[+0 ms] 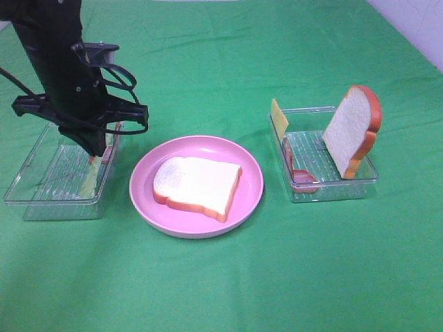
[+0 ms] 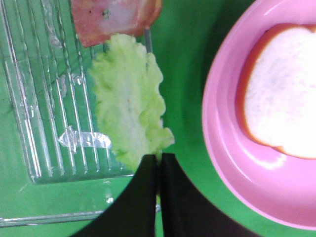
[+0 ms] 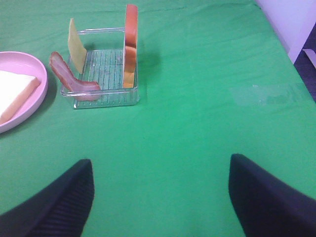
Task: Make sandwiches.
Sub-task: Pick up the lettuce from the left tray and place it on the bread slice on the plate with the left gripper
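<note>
Our left pincer [image 2: 158, 158] is pressed shut, its two black fingers meeting on the very edge of the lettuce leaf [image 2: 129, 106]. Only a thin fringe of it sits between them. The leaf runs along the plate-side wall of the left tray [image 2: 39, 113] and partly past it, with a bacon strip [image 2: 113, 17] touching its far end. Just beside it is the pink plate [image 2: 222, 148], where one bread slice [image 2: 284, 94] lies flat with nothing on it: the sandwich is only a base.

We judge the grip to be the weak point. With so little caught, the floppy leaf could slip free on the lift. It could also drag the bacon along, or fold and land across the plate's rim instead of on the bread.

The left arm [image 1: 66, 62] comes down steeply, wrist pointing into the tray. Our right pincer [image 3: 160, 197] gapes wide and empty, well above the cloth. It faces the right tray [image 3: 106, 101], where the second bread slice [image 3: 130, 44] stands on edge beside a cheese square [image 3: 76, 39] and a second bacon strip [image 3: 71, 76].
</note>
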### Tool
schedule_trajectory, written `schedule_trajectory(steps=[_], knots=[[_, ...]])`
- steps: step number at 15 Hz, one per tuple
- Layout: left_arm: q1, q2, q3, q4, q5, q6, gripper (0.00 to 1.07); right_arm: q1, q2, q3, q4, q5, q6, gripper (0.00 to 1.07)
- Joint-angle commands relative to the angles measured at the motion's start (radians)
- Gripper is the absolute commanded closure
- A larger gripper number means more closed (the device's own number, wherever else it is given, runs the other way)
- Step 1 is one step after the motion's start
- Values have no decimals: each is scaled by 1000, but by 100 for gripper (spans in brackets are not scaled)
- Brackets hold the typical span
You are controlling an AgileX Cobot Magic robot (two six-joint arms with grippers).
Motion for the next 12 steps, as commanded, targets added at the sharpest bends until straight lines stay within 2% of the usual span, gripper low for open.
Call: schedule_trajectory(steps=[1, 5, 6, 8, 9, 12], knots=[[-5, -69, 2, -102, 12, 61, 107, -6, -8, -3, -4, -12, -11, 35], [-7, -112, 2, -452, -59, 298, 107, -6, -8, -3, -4, -12, -11, 35], [-7, -112, 2, -477, -70, 309, 107, -6, -8, -3, -4, -12, -11, 35], [-7, -107, 2, -659, -106, 440, 107, -6, -8, -3, -4, -12, -11, 35], [-7, -92, 2, -757, -107, 525, 107, -6, -8, -3, -4, -12, -11, 35], [-8, -37, 2, -928, -107, 682, 107, -6, -8, -3, -4, -12, -11, 35]])
